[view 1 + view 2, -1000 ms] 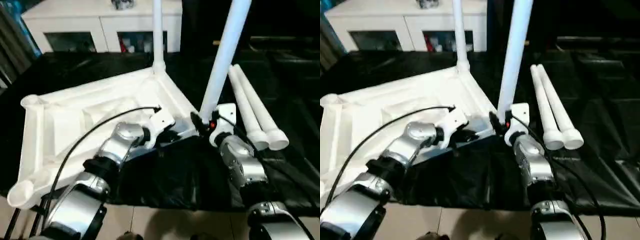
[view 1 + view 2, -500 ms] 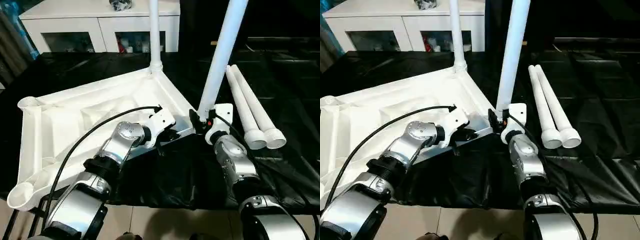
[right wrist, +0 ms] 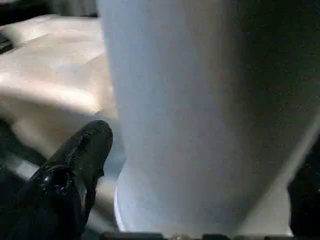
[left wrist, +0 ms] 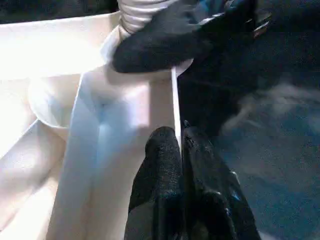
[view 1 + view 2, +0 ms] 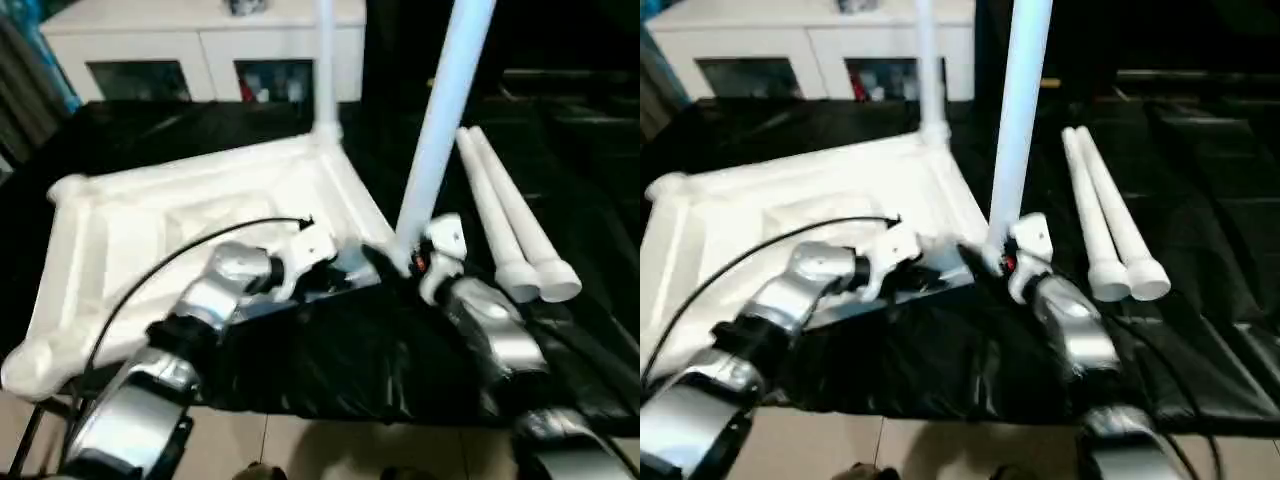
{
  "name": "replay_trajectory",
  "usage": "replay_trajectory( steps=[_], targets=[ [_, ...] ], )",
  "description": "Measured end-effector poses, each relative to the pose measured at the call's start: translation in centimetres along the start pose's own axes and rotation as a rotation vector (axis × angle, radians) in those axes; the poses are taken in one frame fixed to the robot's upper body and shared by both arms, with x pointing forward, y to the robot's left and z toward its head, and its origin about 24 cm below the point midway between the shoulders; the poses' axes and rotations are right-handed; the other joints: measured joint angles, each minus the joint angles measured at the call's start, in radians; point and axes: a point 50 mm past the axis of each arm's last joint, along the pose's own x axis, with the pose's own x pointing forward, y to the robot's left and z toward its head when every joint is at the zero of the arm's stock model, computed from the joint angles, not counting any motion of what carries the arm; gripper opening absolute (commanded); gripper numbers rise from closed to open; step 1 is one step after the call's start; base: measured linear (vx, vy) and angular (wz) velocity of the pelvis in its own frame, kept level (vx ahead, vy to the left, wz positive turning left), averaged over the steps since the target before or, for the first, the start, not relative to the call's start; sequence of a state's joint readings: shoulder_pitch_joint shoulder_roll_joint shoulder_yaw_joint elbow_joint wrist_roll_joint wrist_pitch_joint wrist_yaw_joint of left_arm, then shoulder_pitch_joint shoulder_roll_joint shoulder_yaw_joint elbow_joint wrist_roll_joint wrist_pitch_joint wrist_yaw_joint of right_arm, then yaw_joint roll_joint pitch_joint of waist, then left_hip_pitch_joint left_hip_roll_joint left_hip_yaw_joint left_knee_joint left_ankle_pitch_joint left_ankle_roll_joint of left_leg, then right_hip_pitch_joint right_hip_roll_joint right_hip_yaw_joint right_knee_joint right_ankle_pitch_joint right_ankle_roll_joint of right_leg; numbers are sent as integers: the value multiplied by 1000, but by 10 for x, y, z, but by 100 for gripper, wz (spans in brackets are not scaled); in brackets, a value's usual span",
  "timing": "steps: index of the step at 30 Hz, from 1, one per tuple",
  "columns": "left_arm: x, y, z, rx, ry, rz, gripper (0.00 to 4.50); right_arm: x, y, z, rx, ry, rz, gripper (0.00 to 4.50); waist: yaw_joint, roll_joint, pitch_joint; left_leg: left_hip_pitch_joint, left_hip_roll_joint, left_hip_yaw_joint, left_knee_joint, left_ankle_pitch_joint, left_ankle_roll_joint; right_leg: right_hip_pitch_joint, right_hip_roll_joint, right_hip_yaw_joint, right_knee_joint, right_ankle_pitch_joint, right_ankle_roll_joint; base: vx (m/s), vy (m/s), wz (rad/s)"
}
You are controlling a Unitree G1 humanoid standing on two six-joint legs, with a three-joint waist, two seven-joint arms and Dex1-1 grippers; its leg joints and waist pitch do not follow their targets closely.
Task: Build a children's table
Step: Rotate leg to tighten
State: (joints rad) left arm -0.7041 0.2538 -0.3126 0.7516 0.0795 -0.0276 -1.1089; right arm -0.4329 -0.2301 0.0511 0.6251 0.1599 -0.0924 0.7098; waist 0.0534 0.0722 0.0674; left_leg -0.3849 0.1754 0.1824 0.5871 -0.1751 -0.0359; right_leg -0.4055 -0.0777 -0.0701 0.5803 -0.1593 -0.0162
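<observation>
Two white legs [image 5: 520, 225] lie side by side on the black table [image 5: 590, 180], right of the upturned tabletop [image 5: 190, 215]. The left gripper [image 4: 179, 142] is clamped on the tabletop's near rim. The right gripper [image 5: 395, 262] stands apart around an upright leg [image 5: 440, 130] in the near corner socket.

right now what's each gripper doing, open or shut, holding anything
Left gripper: shut, its fingers pinched on the thin rim of the tabletop.
Right gripper: at the base of the near upright leg; open around it, not gripping.
</observation>
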Motion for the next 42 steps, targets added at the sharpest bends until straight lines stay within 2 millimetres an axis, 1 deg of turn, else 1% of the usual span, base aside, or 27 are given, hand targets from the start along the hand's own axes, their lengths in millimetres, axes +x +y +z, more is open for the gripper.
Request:
replay_trajectory(
  steps=[2,8,12,13,14,15,18,21,23,26,28,30,34,36,38,40,42],
  targets=[
    [-5,-2,-2,25,6,-53,0,-12,3,2,-44,28,108,436,7,0,0,1,0,0,0,0,0,1,0,0,0,0,0,0,0,0],
    [-14,-9,-6,65,14,-162,0,-36,8,6,-99,116,344,436,19,2,-1,1,0,0,0,0,0,1,0,1,-1,0,0,0,0,0],
    [-19,-12,-8,86,28,-224,0,-46,11,9,-127,176,457,436,26,2,-1,1,0,0,0,0,0,2,0,0,-1,0,0,0,0,0],
    [-19,-12,-9,89,30,-232,0,-47,12,10,-130,186,473,436,28,2,-1,1,0,0,0,0,0,2,0,0,-1,0,0,0,0,0],
    [-20,-13,-9,94,32,-242,0,-48,12,11,-131,194,486,410,31,2,-2,1,0,0,0,0,0,2,0,0,-1,0,0,0,0,0],
    [-20,-13,-9,99,32,-247,0,-49,13,11,-132,200,494,410,33,2,-2,1,0,0,0,0,0,2,0,1,-1,0,0,0,0,0],
    [-21,-14,-9,106,36,-269,0,-50,13,11,-136,218,514,397,34,2,-2,1,0,0,1,0,0,2,0,1,-1,0,0,0,0,0],
    [-22,-15,-10,111,39,-277,0,-50,15,13,-134,226,524,360,34,1,-2,1,0,0,0,0,0,2,0,1,-1,0,0,0,0,0],
    [-23,-15,-10,113,41,-286,0,-50,15,13,-130,230,527,359,34,1,-2,1,0,0,0,0,0,2,0,0,-1,0,0,0,0,0],
    [-24,-15,-10,120,43,-292,0,-50,17,13,-119,236,539,324,34,1,-3,1,0,0,0,0,0,2,0,0,-1,0,0,0,0,0],
    [-24,-16,-10,123,44,-296,0,-51,18,13,-108,237,548,317,34,1,-3,1,0,0,1,0,0,2,0,0,-1,0,0,0,0,0],
    [-25,-16,-10,124,46,-302,0,-52,19,13,-106,237,551,292,34,1,-3,1,0,0,0,0,0,2,0,0,-1,0,0,0,0,0],
    [-25,-16,-11,116,49,-299,0,-52,21,11,-79,231,536,279,35,0,-4,2,0,0,1,0,0,2,0,0,0,0,0,0,0,0],
    [-22,-15,-10,97,41,-281,0,-49,23,9,-41,202,498,277,35,0,-4,3,0,0,2,0,0,3,0,1,1,0,0,0,0,0],
    [-19,-8,-8,61,38,-201,0,-42,19,7,5,155,371,277,33,-1,-4,4,1,0,6,0,0,2,0,1,4,0,0,0,0,0],
    [-11,-3,-5,28,42,-139,0,-37,16,3,26,131,253,277,30,-1,-4,5,0,0,6,0,0,4,0,2,4,-4,6,0,0,0],
    [-2,-2,-3,-7,34,-80,0,-31,11,0,33,111,124,276,21,-2,-4,7,-1,1,6,0,0,4,-1,3,4,-4,7,0,0,0]
  ],
)
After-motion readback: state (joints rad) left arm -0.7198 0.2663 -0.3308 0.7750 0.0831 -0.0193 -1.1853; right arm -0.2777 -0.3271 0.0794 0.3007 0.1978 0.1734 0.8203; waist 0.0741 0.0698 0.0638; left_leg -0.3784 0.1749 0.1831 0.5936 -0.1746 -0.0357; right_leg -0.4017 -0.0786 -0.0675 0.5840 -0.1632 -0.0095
